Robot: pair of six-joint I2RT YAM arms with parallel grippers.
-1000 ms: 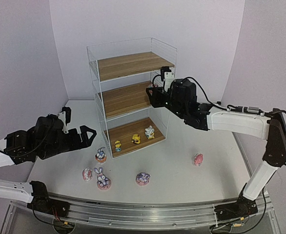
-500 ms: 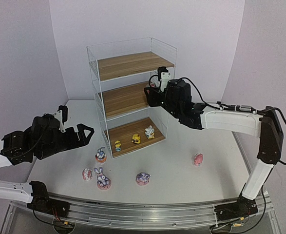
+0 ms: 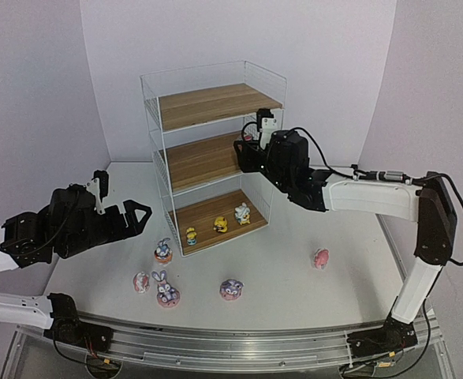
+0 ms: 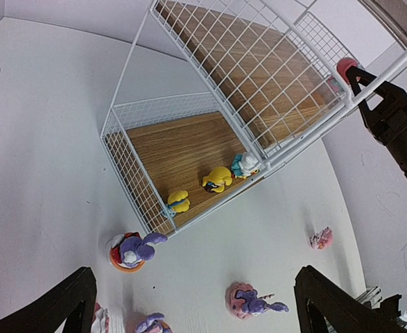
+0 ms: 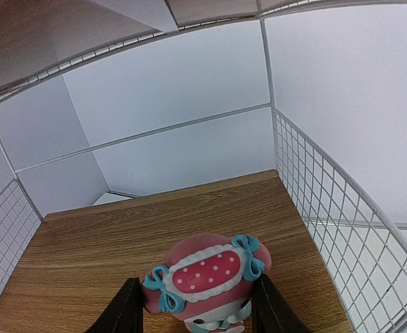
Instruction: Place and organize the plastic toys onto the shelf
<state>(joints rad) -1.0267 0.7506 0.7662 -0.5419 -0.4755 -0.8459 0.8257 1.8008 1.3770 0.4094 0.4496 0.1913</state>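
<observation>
Nine plastic toys show in all, and we find one of them clamped between the right fingers: a pink figurine with a polka-dot bow and blue ribbons, held at the front edge of the middle board of the shelf. Beyond those fingertips the bare wood runs to the back wire, with mesh to either side. We cannot tell whether the figurine's base touches the board.

The left fingers stand wide apart and grip nothing, hovering over the counter off the shelf's left side. Ahead of them, three toys stand in a row along the front of the bottom board: a yellow toy, a second yellow toy and a white toy. Closer in, just outside the shelf's front corner, we see a purple bunny on a reddish base. A purple toy on a pink base lies between the two fingertips, and a small pink toy sits farther out past one fingertip. Nearest the arm bases stand a pink-white toy and a long-eared bunny, just beside each other.
</observation>
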